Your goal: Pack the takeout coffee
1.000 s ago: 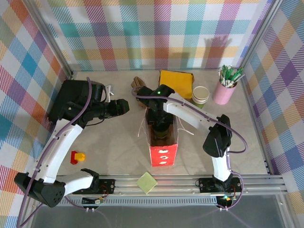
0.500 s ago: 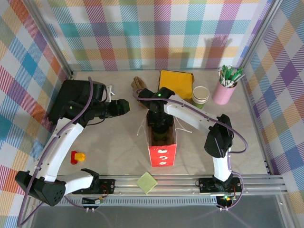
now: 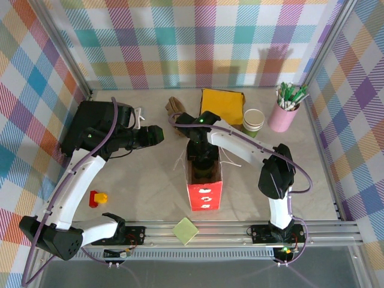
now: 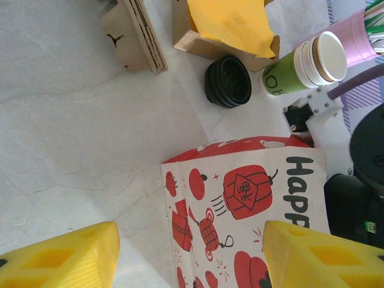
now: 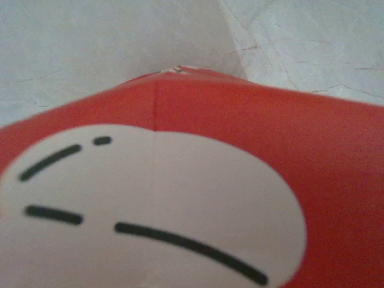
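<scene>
Top external first: spotting the red paper bag (image 3: 206, 195) upright at mid-table, mouth open to the camera. Right at the far edge of that mouth, the right gripper (image 3: 203, 157), arm arched in from the right side. Can't tell how far apart its jaws stand, what with the wrist covering them from above.

Over to the right wrist view: pressed close to the bag's red wall, blurred, a white patch with dark strokes across it, pale table (image 5: 120, 42) beyond. No telling the grip from here either. As for the takeout coffee, it's inside the bag beneath the gripper.

Now the left gripper (image 3: 157, 134): off to the left of the bag, well clear of it, above bare table. Left wrist view settles it: yellow fingertips (image 4: 66, 255) spread wide, nothing held, the bag's printed side between them.

Past the bag in that view, a round black lid-like piece (image 4: 228, 81) lying just beside a cardboard box of yellow paper (image 4: 231, 24). Near it, a stack of lidless green cups (image 4: 303, 63). Far right on the table, the pink cup of pens (image 3: 284, 113). Near the front rail, a yellow-green pad (image 3: 185, 230).
</scene>
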Robot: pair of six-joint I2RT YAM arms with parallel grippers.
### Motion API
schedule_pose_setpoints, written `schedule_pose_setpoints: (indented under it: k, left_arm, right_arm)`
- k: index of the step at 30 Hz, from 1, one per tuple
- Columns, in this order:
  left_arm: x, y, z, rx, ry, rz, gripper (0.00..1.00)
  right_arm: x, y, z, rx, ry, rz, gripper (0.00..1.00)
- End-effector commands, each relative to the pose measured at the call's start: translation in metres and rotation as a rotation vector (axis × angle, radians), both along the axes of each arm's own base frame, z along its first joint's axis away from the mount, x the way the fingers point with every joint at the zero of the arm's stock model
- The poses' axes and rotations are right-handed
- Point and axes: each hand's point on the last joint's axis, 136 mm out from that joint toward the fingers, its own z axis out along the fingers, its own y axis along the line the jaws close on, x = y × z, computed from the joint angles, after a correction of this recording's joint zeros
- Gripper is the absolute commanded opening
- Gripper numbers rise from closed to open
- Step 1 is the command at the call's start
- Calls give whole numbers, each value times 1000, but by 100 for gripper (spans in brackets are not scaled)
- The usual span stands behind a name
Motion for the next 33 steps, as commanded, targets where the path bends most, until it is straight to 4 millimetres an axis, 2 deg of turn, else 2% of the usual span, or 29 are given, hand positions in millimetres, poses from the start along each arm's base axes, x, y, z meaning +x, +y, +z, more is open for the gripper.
schedule_pose_setpoints:
  k: [1, 33]
  left_arm:
    - [2, 2, -4, 8, 6, 0, 64]
    - [6, 1, -7, 15, 12, -2, 64]
  right_arm:
    - [-9, -6, -9, -16, 60, 1, 59]
    - [-9, -11, -58, -54, 178, 16, 60]
